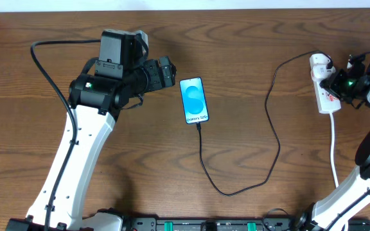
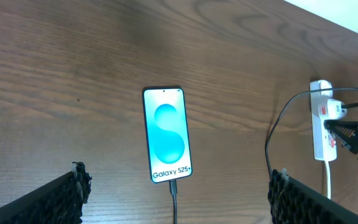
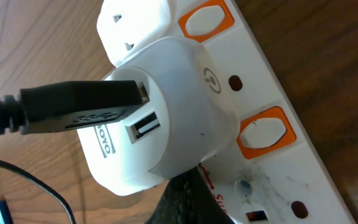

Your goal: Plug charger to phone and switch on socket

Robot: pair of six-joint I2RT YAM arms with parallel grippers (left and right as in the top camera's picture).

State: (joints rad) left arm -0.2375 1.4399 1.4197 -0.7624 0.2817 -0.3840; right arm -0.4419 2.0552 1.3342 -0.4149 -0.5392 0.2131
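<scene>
Pressing shut on nothing, the right fingers (image 3: 180,202) are nosing at the socket (image 1: 327,96) in the upper right, beside the plugged-in charger (image 1: 201,151), likely to reach a switch (image 3: 263,132). The left fingers (image 2: 306,200) are hovering wide open and empty, just left of the cabled phone (image 1: 193,100) mid-frame.

phone (image 2: 166,134) screen: "Galaxy S25+" is shown near the lower edge.
charger (image 3: 166,118) plug head: short dark lettering is printed sideways, not clearly legible.
socket (image 3: 278,168): red lettering is cut off, unreadable.
</scene>
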